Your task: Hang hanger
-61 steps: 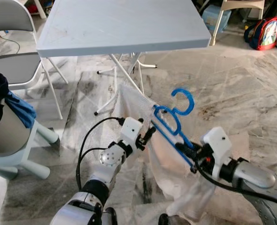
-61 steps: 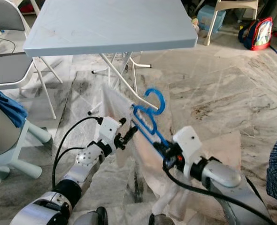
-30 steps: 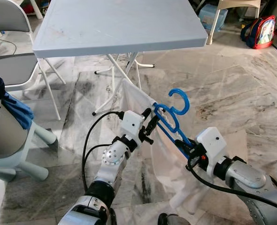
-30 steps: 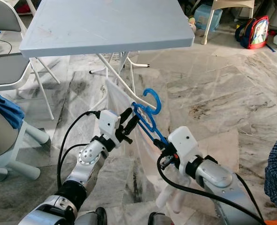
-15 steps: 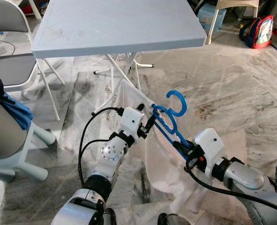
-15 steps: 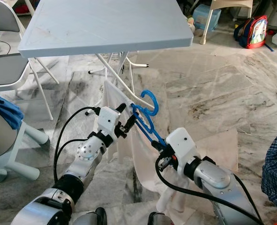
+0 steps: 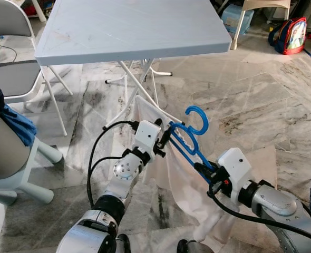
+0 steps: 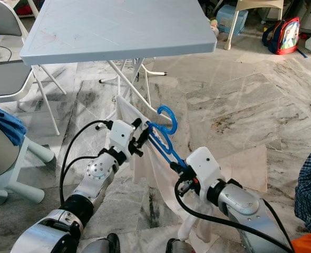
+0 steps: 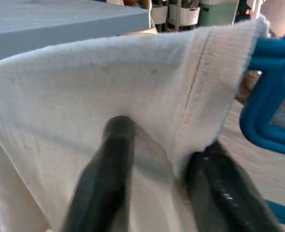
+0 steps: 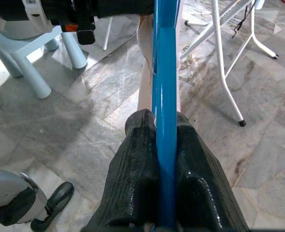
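A blue plastic hanger (image 7: pixel 190 141) is held in the air in front of me, hook uppermost. My right gripper (image 7: pixel 202 171) is shut on its lower bar, and the right wrist view shows both black fingers (image 10: pixel 137 183) clamped on the blue bar (image 10: pixel 164 96). A white cloth garment (image 7: pixel 182 184) drapes from the hanger toward the floor. My left gripper (image 7: pixel 163 139) is open at the garment's upper edge beside the hanger's shoulder; in the left wrist view its fingers (image 9: pixel 113 159) stand apart at the white fabric (image 9: pixel 84 87).
A light blue folding table (image 7: pixel 134 29) stands just ahead on white crossed legs (image 7: pixel 139 84). A grey chair (image 7: pixel 13 68) and a pale stool (image 7: pixel 18 168) with dark clothes are at the left. A backpack (image 7: pixel 295 36) lies far right. The floor is marble.
The hanger and garment have shifted slightly lower and left between my grippers. Both grippers are unchanged, and the camera has barely moved.
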You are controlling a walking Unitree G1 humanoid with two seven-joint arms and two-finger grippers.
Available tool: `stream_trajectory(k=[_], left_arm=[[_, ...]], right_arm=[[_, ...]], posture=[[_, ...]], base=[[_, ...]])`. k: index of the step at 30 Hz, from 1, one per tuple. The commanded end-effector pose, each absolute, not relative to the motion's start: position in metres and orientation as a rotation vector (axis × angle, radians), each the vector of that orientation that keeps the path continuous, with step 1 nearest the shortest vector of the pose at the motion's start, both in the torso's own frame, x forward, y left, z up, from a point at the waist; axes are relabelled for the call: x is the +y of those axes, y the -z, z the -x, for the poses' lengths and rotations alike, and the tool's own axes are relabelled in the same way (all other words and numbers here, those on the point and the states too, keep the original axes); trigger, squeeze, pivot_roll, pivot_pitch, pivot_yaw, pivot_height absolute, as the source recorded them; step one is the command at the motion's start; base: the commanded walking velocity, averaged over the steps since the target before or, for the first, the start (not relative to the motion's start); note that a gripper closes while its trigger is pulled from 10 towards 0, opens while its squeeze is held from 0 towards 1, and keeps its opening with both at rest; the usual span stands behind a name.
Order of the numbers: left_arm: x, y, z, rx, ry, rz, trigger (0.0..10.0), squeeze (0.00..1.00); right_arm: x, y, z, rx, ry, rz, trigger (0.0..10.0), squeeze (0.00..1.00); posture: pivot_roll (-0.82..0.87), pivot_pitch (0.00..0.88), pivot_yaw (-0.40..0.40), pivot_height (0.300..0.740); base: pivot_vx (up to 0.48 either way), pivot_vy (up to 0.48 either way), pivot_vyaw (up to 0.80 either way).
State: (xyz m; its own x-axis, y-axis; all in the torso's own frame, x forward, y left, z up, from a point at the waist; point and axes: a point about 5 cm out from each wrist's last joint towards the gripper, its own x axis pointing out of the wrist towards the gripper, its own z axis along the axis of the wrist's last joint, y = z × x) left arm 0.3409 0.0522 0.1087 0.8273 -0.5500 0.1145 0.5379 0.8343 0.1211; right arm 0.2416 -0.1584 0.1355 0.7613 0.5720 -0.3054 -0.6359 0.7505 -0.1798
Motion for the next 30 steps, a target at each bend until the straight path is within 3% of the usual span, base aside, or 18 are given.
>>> stream_trajectory(k=[1, 18, 30], left_arm=[[0.054, -0.106, -0.341, -0.136, 0.568, -0.093, 0.0, 0.0], [0.059, -0.103, -0.339, -0.143, 0.555, -0.076, 0.0, 0.0], [0.084, -0.109, -0.35, -0.136, 0.461, -0.135, 0.0, 0.0]], right_arm=[[-0.155, -0.141, -0.241, 0.205, -0.682, 0.286, 10.0, 0.0], [-0.157, -0.133, -0.243, 0.219, -0.636, 0.298, 10.0, 0.0], [-0.164, -0.128, -0.244, 0.231, -0.608, 0.353, 10.0, 0.0]], posture=[[-0.12, 0.223, -0.003, 0.74], [-0.12, 0.231, 0.001, 0.74], [-0.11, 0.234, 0.017, 0.74]], base=[[0.0, 0.0, 0.0], [0.0, 0.0, 0.0], [0.0, 0.0, 0.0]])
